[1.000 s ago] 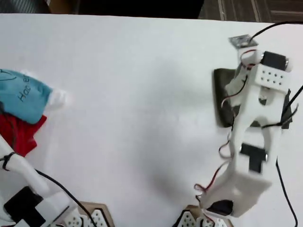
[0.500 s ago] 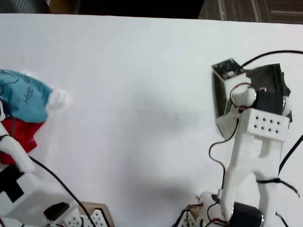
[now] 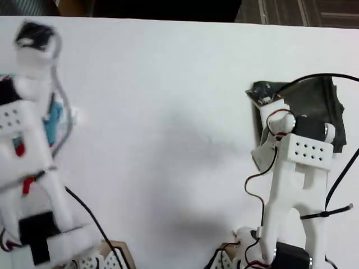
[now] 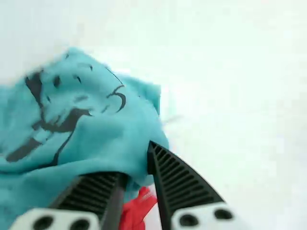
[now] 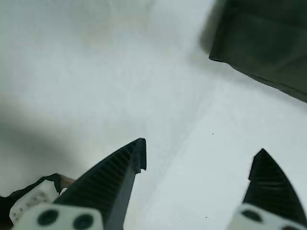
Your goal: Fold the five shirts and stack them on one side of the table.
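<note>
White counter (image 3: pixel 168 84) is stretching bare across the middle of the high view, and I am watching the two arms working at its ends. Compared with a second ago, the left arm (image 3: pixel 33 145) is no longer sitting folded at the near-left corner. It is now reaching out along the left edge, over the spot where the teal shirt (image 4: pixel 81 120) is lying crumpled on top of a red shirt (image 4: pixel 138 211). In its wrist view the left hand (image 4: pixel 135 162) is pinching the teal shirt's edge with its fingers parted only narrowly. I am seeing cloth through the gap and judging that it is gripping the teal shirt.

The right arm (image 3: pixel 297 185) has meanwhile been drawing back toward its base, uncovering the dark shirt (image 5: pixel 264 43) lying at the right side of the counter. The right hand (image 5: pixel 201 146) is standing wide open over bare counter near that shirt, holding nothing.

I am reading this as the right side letting go of a shirt it has finished with while the left side is starting on the next — likely the teal one, which is looking unfolded. I am counting three shirts of the five, so plenty of work is remaining.

Dark lettering and a drawn figure are running across the teal fabric — I am not reading them off.
</note>
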`<state>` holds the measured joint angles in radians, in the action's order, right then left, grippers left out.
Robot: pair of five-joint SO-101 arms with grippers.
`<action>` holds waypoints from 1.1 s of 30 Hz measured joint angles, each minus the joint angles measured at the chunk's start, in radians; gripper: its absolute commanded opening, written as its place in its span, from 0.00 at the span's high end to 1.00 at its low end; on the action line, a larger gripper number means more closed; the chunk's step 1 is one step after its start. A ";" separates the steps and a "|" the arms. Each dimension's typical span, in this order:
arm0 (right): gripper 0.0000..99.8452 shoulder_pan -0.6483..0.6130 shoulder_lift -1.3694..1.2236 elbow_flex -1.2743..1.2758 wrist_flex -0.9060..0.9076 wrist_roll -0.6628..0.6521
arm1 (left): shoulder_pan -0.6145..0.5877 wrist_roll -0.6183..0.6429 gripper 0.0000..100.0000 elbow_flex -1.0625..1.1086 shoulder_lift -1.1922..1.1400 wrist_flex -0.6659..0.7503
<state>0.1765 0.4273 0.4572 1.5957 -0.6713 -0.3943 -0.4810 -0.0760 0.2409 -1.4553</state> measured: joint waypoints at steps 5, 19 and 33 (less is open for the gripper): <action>0.66 0.000 0.000 0.003 0.000 0.000 | 0.224 0.000 0.97 -0.041 0.221 -0.054; 0.66 0.000 0.000 0.003 0.000 0.000 | 0.549 0.000 0.76 0.244 0.405 -0.127; 0.66 -0.146 0.000 0.014 -0.002 0.002 | 0.170 0.000 0.73 0.060 0.413 -0.137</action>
<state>0.0307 0.4273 0.4710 1.5942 -0.6697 -0.2240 -0.4810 -0.0161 0.6536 -1.5919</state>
